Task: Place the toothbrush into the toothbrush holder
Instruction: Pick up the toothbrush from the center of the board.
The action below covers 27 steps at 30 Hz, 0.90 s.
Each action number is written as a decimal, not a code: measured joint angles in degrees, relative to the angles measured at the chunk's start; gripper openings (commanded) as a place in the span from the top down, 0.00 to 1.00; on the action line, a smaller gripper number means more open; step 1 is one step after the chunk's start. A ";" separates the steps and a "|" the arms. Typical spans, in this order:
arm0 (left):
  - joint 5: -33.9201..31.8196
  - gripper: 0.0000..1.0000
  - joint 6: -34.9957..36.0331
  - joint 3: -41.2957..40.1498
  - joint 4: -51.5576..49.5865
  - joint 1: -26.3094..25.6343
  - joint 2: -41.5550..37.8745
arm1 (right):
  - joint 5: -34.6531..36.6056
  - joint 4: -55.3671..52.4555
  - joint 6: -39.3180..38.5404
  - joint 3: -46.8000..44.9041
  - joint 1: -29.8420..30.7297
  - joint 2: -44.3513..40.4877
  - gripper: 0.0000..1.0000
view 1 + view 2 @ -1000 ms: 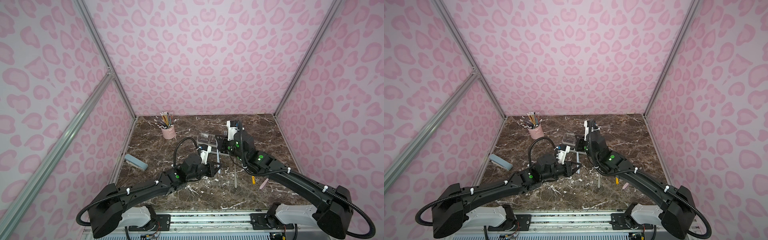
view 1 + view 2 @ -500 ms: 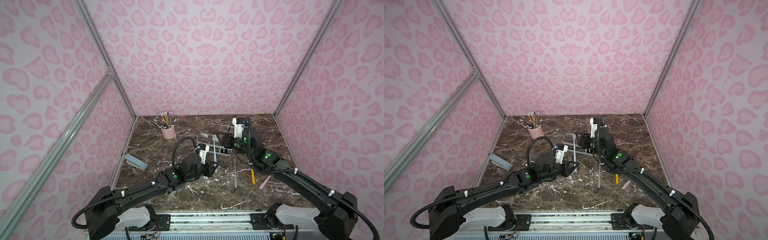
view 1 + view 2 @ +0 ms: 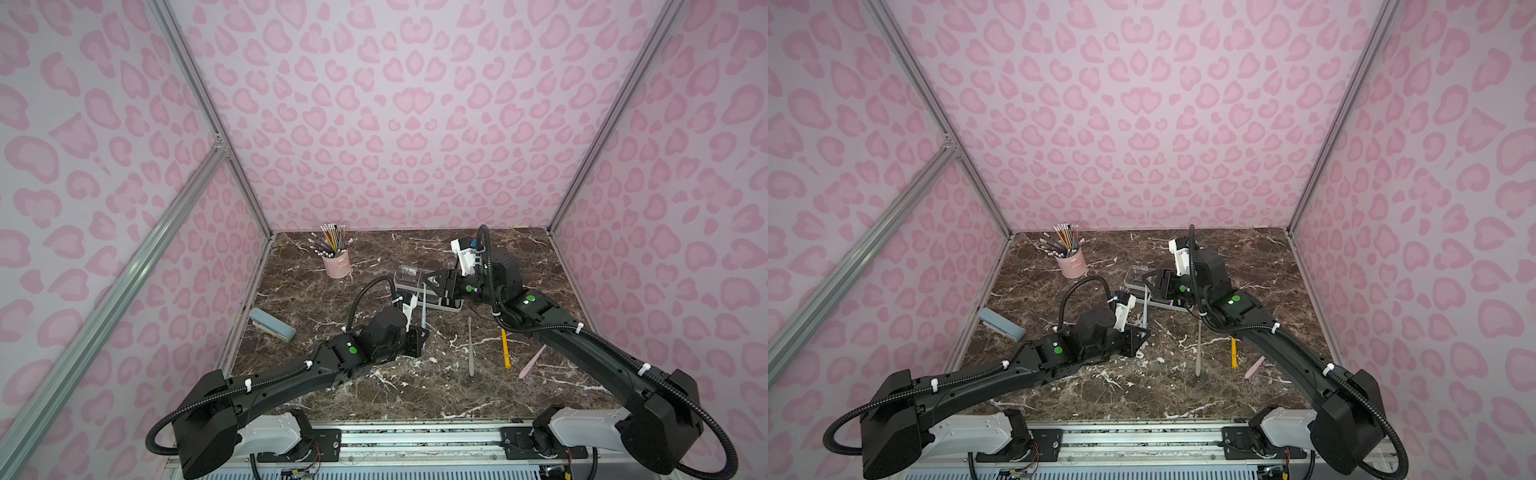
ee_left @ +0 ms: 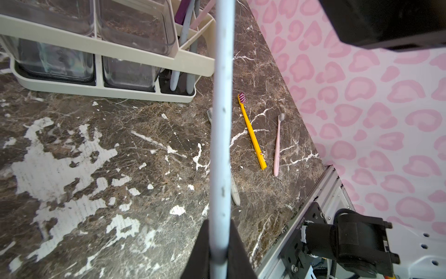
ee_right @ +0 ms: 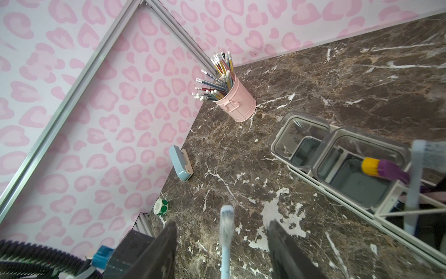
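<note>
A light blue toothbrush point(image 3: 423, 307) stands nearly upright, and my left gripper point(image 3: 419, 333) is shut on the lower end of its handle point(image 4: 222, 120). Its bristle head point(image 5: 226, 217) sits between the fingers of my right gripper point(image 5: 222, 223), which is open and touches nothing. The toothbrush holder point(image 3: 451, 308), a white caddy with two clear boxes, stands just behind the brush. Its rim point(image 4: 144, 53) and its slotted compartment, with several brush handles in it, show in the left wrist view. A purple brush with yellow bristles point(image 5: 383, 169) leans over one box.
Grey point(image 3: 470, 349), yellow point(image 3: 505, 349) and pink point(image 3: 532, 362) toothbrushes lie on the marble in front of the holder. A pink pencil cup point(image 3: 336, 264) stands at the back left. A blue-grey block point(image 3: 272, 324) lies by the left wall, a green-dot sticker roll point(image 5: 161, 206) near it.
My right gripper has gone from shut to open, its fingers now apart on either side of the brush head. The left gripper still holds the toothbrush, which stands more upright.
</note>
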 measured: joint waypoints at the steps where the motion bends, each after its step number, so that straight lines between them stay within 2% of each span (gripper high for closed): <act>1: -0.04 0.97 0.22 0.00 -0.24 0.00 0.00 | -0.46 0.00 -0.17 0.00 -0.04 0.35 0.48; 27: -0.55 0.97 1.16 -0.02 -0.61 -0.02 0.26 | -4.66 0.26 -0.35 0.87 -0.07 5.14 0.80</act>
